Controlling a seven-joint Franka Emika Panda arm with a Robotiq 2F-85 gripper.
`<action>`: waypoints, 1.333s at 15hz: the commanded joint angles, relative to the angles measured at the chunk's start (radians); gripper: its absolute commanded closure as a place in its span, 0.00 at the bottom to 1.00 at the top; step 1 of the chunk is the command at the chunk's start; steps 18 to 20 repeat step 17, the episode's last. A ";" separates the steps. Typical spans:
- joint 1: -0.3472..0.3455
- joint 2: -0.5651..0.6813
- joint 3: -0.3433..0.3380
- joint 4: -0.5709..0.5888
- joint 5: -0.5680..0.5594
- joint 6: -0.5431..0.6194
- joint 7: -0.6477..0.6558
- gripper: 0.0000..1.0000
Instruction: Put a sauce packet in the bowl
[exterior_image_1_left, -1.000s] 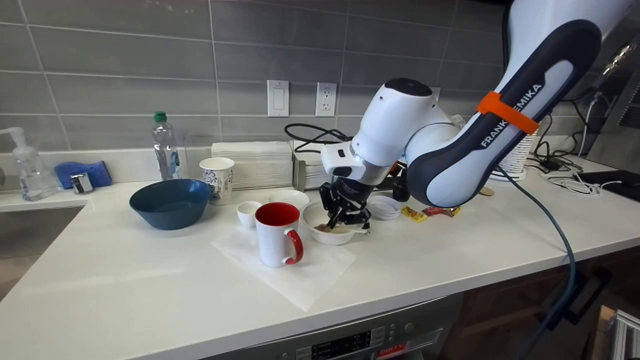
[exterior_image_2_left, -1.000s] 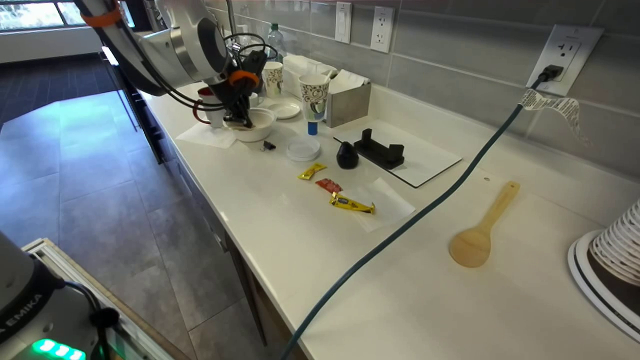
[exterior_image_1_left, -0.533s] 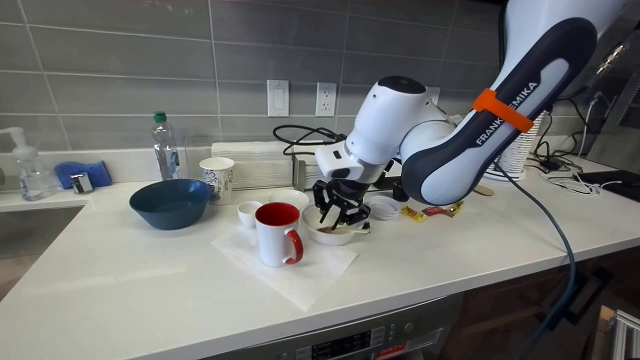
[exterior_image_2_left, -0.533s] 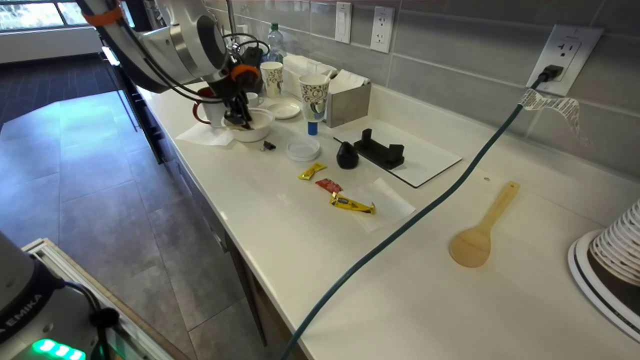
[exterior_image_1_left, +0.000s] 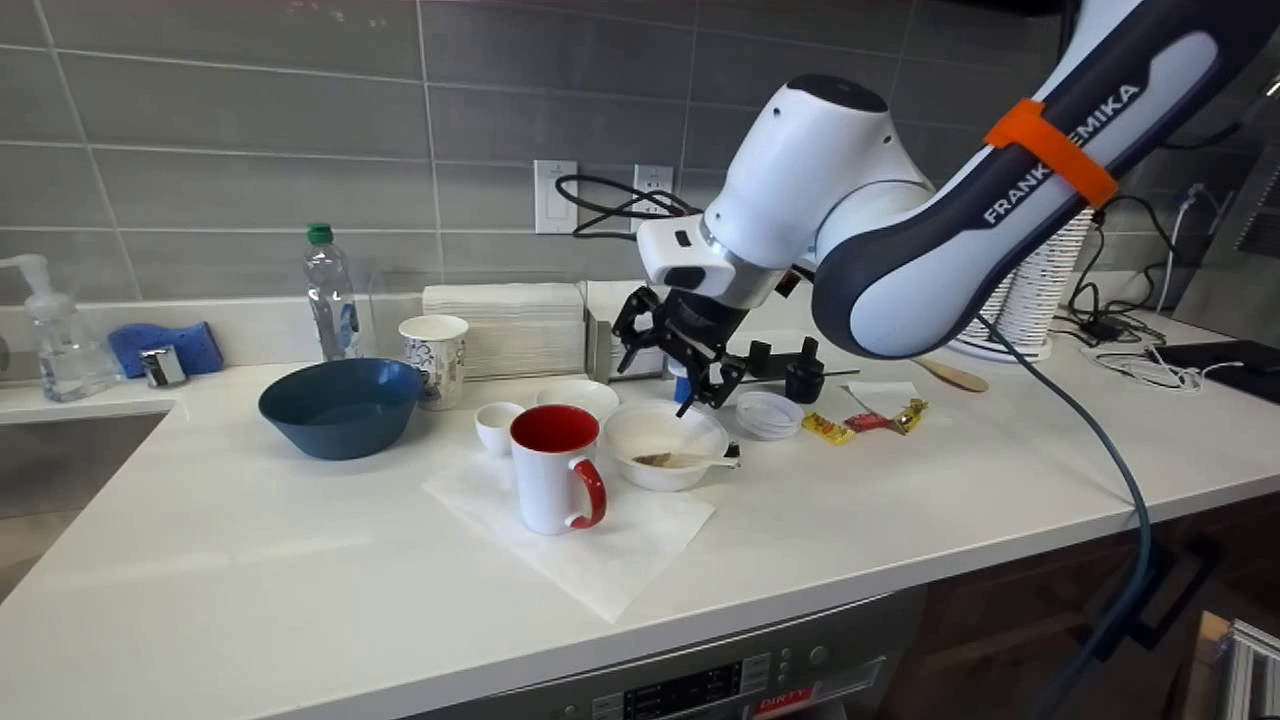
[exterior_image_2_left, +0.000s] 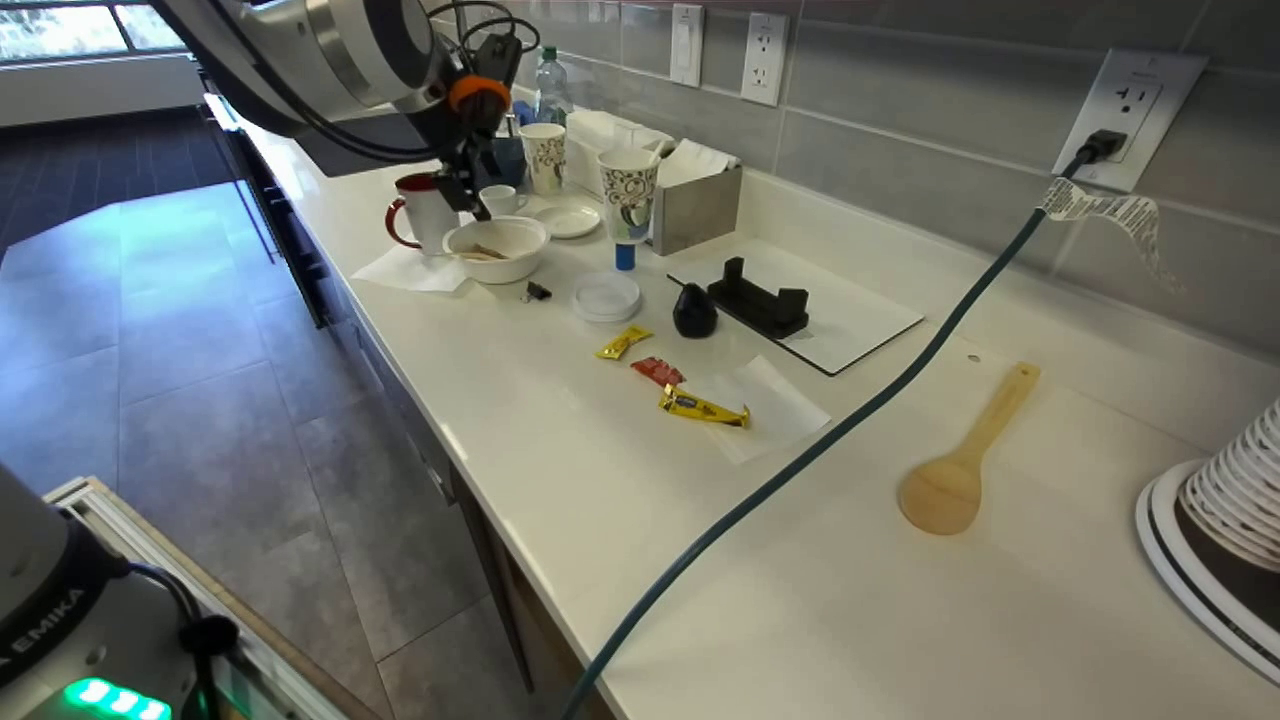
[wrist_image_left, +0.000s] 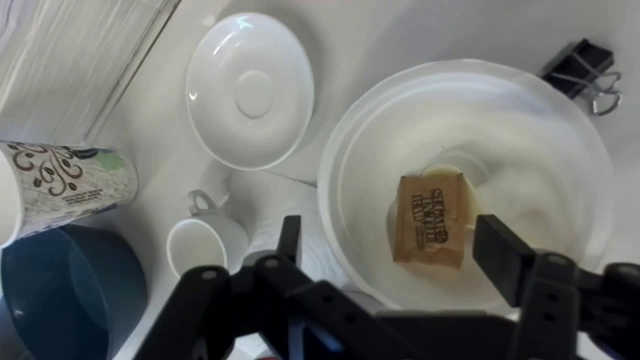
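Wrist view shows the tool with its two fingers well apart, over the white bowl. The brown packet, printed with the word SUGAR, lies inside that bowl, below the fingers and apart from them. A pale, slender thing is in the bowl too; in an exterior view it runs from beside the packet to the rim, and I cannot tell what it is. Both exterior views show the tool above the bowl.

A black binder clip lies just beside the bowl on the tabletop. A white mug with a red handle stands upright on a white sheet, near the bowl; whether they touch I cannot tell. Near them are a small white cup, a white saucer, a patterned paper cup and a dark blue bowl.

Farther along the tabletop lie a short yellow packet, a red packet and a longer yellow packet, the last partly over a piece of white paper. A round translucent dish sits between the white bowl and those packets. A wooden spoon lies well apart from them.
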 joint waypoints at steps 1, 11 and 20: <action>-0.041 -0.146 0.075 -0.106 0.253 -0.090 -0.020 0.00; 0.033 -0.490 -0.118 -0.206 0.853 -0.512 -0.059 0.00; 0.054 -0.516 -0.205 -0.177 0.904 -0.570 -0.080 0.00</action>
